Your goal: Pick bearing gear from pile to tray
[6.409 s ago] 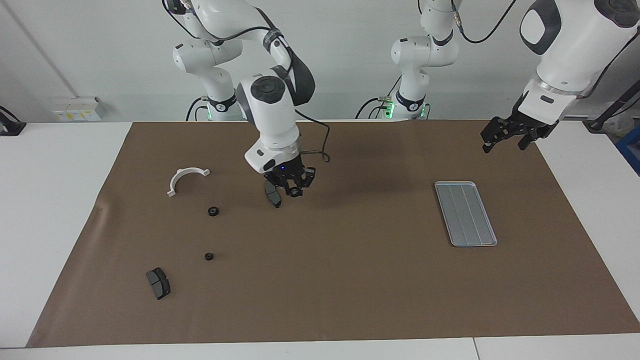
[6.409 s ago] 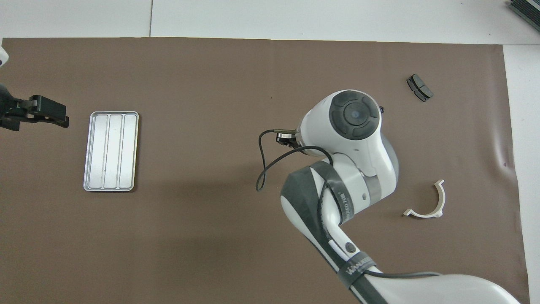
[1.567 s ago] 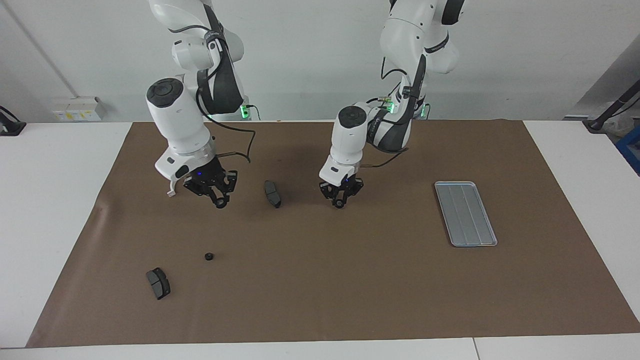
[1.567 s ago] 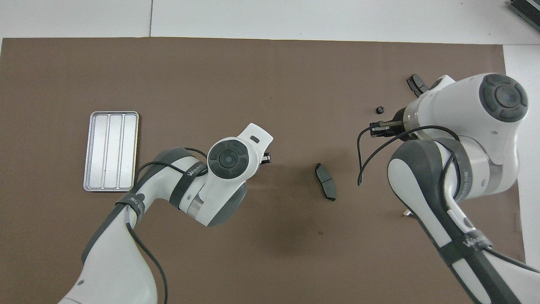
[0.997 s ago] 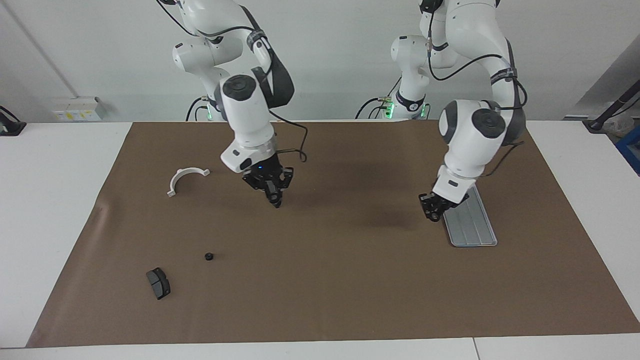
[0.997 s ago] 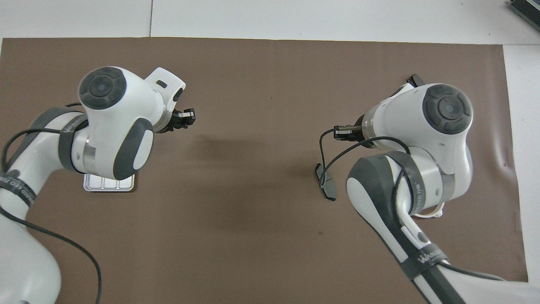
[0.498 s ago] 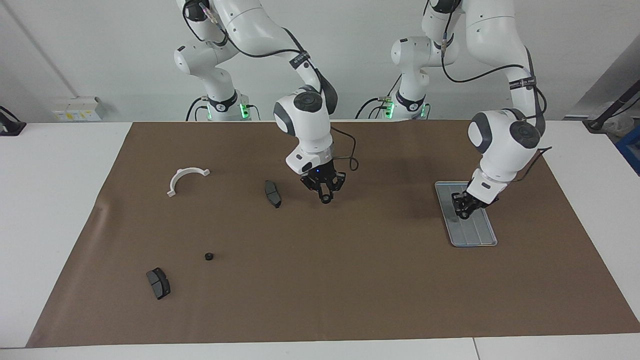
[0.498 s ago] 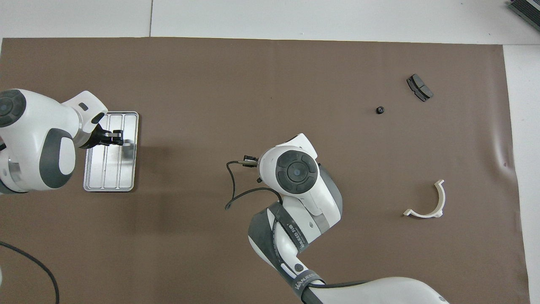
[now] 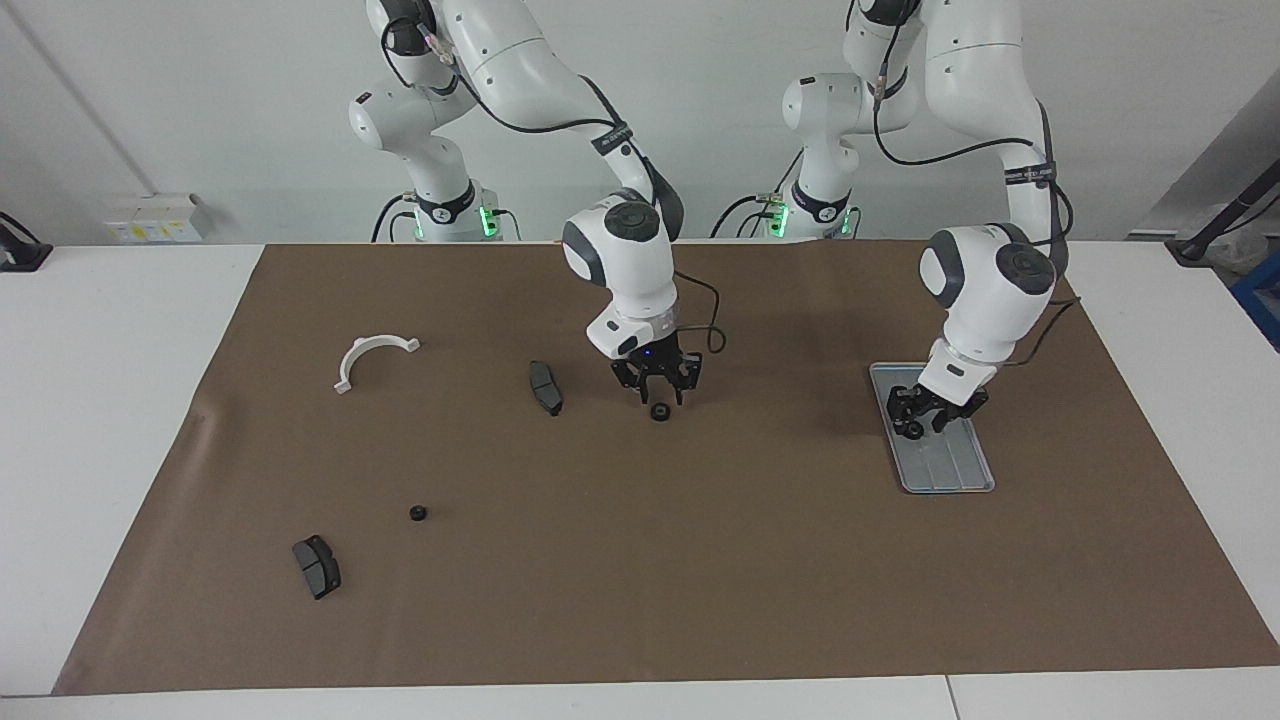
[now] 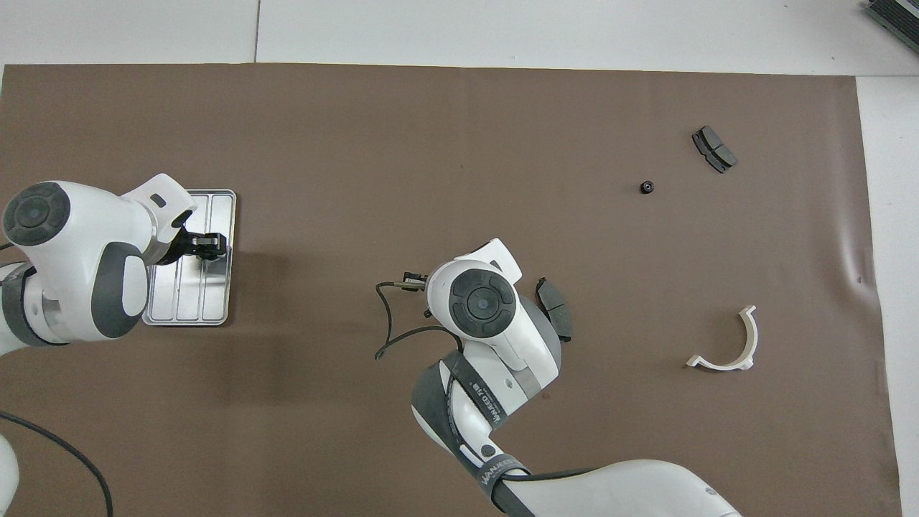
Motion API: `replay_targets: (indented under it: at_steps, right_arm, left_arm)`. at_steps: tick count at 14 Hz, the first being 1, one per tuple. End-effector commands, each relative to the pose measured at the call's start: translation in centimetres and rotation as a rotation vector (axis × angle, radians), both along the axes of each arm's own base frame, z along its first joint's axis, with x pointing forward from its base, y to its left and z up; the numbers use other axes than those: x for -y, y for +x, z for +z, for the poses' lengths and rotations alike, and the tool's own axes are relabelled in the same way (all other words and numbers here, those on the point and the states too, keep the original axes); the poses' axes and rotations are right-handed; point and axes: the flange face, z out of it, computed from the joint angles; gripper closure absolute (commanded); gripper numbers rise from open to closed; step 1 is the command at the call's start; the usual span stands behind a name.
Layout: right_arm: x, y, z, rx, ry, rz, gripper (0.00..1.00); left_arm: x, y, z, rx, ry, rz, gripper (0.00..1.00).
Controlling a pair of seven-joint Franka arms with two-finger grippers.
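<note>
While the right gripper (image 9: 659,399) hangs over a small black gear (image 9: 660,412) on the brown mat (image 9: 700,560), fingers spread, gripping nothing, the left gripper (image 9: 922,418) sits spread over the tray (image 9: 950,470), a gear (image 9: 912,430) at its tips.

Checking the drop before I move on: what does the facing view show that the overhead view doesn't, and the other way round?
Facing view only: the right gripper, fingers open, just above a small black gear on the mat; overhead, that arm's wrist hides them. Overhead view only: a dark ridged object off the mat at the right arm's end. Both: the left gripper over the tray, the white half-ring bracket, two dark curved pads, another gear.
</note>
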Motion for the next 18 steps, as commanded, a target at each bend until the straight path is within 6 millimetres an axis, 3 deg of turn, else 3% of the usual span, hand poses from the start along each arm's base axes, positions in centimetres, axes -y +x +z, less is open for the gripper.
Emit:
replay_targets:
  at_steps: [1, 3, 5, 11, 13, 15, 17, 18]
  right_arm:
    - [2.7, 1.6, 3.3, 0.025, -0.005, -0.044, 0.00]
    - [7.2, 3.9, 6.1, 0.052, -0.029, -0.063, 0.00]
    - [12.9, 6.2, 8.2, 0.058, -0.074, -0.023, 0.00]
    - [31.0, 12.8, 8.2, 0.089, -0.196, 0.196, 0.00]
    - [33.5, 15.0, 7.2, 0.080, -0.216, 0.225, 0.00]
    - [36.2, 17.4, 4.4, 0.058, -0.236, 0.271, 0.00]
    - [36.6, 18.5, 1.0, 0.034, -0.238, 0.284, 0.00]
    - [36.2, 18.4, 0.8, 0.026, -0.219, 0.280, 0.00]
  left_arm:
    - [1.7, 2.9, 3.1, -0.007, -0.059, 0.028, 0.04]
    - [6.0, 3.0, 3.6, 0.004, -0.090, 0.092, 0.04]
    - [11.6, 2.0, 3.6, -0.008, -0.098, 0.137, 0.05]
    - [27.7, -3.7, 2.5, -0.025, -0.056, 0.166, 0.12]
    - [32.0, -5.2, 1.5, -0.009, -0.045, 0.183, 0.13]
    - [34.7, -6.2, 0.8, -0.014, -0.041, 0.166, 0.17]
    - [36.8, -7.7, -0.2, -0.025, -0.032, 0.127, 0.19]
    - [38.2, -8.7, -1.6, -0.036, -0.020, 0.102, 0.19]
